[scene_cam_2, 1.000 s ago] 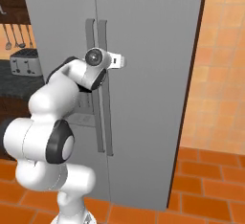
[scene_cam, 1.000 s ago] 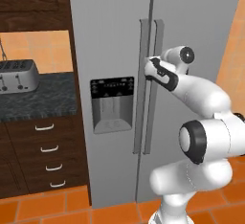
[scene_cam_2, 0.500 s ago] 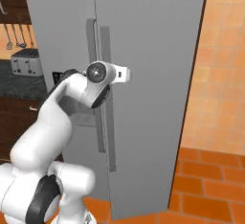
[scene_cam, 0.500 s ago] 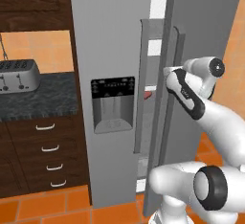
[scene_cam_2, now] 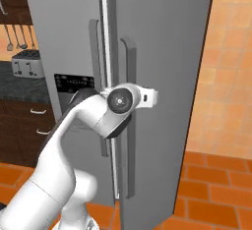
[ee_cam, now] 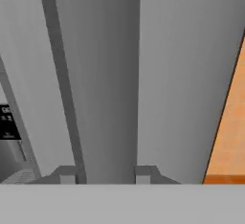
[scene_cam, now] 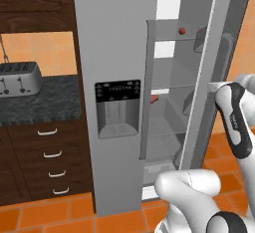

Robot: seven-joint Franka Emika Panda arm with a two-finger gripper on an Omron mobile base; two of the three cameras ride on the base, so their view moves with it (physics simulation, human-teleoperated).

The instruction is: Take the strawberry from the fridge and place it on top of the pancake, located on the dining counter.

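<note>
The strawberry is a small dark-red round thing that I see on the top shelf inside the fridge, far in behind the right door, which stands partly open. Lower, on a middle shelf, there is another small red item, but I cannot tell what it is. The left door is closed and carries the black dispenser panel.

In the right base view I see the gripper at the long vertical handle of the right door, about at the middle of its height. In the hand view the handle runs up between the two grey fingertips, one tip on each side of it, very close to it. I cannot tell if the fingers really press on the handle or only stand around it.

To the left of the fridge I see a black-topped counter with a grey toaster on it and dark wooden drawers below. The floor is of orange tiles, and an orange wall stands to the right of the fridge.
</note>
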